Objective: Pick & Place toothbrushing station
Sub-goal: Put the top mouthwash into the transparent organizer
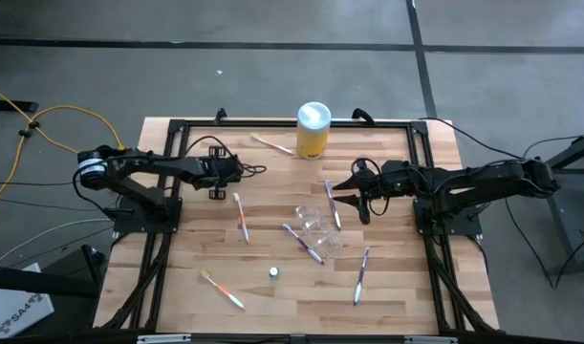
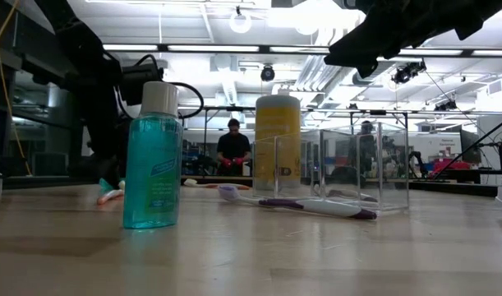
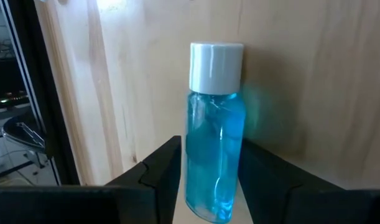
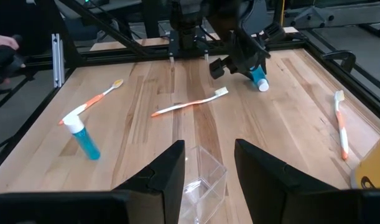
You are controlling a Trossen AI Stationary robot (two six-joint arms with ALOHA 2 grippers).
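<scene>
The left gripper [image 3: 205,180] is closing on a small blue bottle with a white cap [image 3: 214,124], on the wooden table [image 1: 196,248] near its left rear. The right gripper [image 4: 208,165] hangs with fingers spread apart, holding nothing, over the clear plastic cup [image 1: 315,222] at mid-table. Another blue bottle [image 1: 273,273] stands toward the front. Toothbrushes [image 1: 241,218] lie scattered around, one purple [image 1: 302,241] beside the cup. A yellow canister [image 1: 313,130] stands at the rear.

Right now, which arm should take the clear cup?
Right. The right gripper is open and close to the cup, which shows between its fingers. The left gripper is closing on a blue bottle, farther away.
</scene>
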